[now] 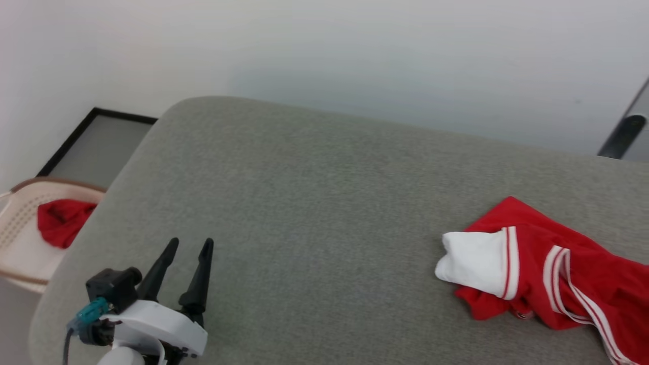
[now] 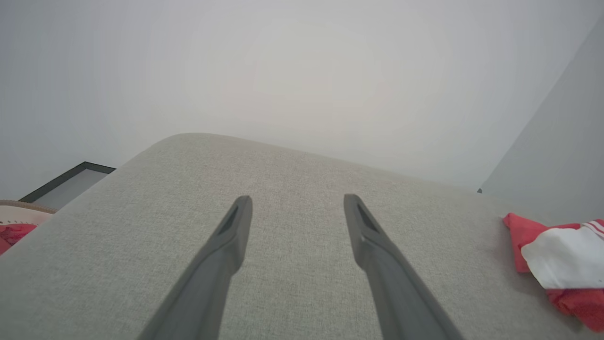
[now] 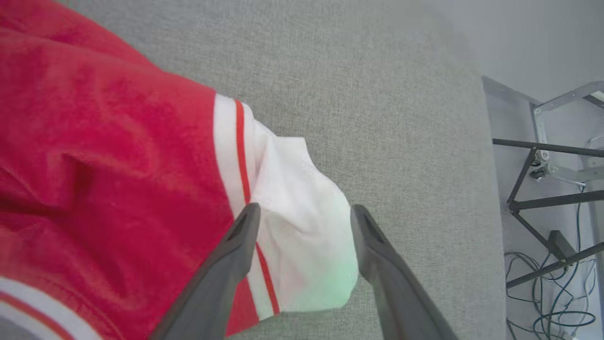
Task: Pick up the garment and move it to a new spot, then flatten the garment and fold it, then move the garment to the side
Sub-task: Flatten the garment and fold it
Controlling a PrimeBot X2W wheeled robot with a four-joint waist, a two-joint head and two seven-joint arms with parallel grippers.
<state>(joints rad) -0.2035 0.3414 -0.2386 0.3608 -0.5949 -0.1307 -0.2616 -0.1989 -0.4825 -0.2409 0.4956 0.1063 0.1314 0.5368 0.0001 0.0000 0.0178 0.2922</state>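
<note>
Near the table's (image 1: 324,203) right edge, the garment (image 1: 598,284) is lying crumpled. Your right gripper (image 3: 304,208) is hovering wide over its white sleeve (image 3: 302,189), and your left gripper (image 1: 191,242) is idling wide. If you are grabbing only the sleeve, you are risking dragging everything overboard.

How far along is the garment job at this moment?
Done: nothing certain; the garment lies bunched on the right of the table, unflattened, unfolded. In hand: right gripper open over the white sleeve end; left gripper open over bare cloth. Left: flattening, folding, moving aside.

Red garment (image 1: 527,228), white red-striped sleeve end (image 1: 471,263), grey woven surface (image 1: 324,203)
</note>
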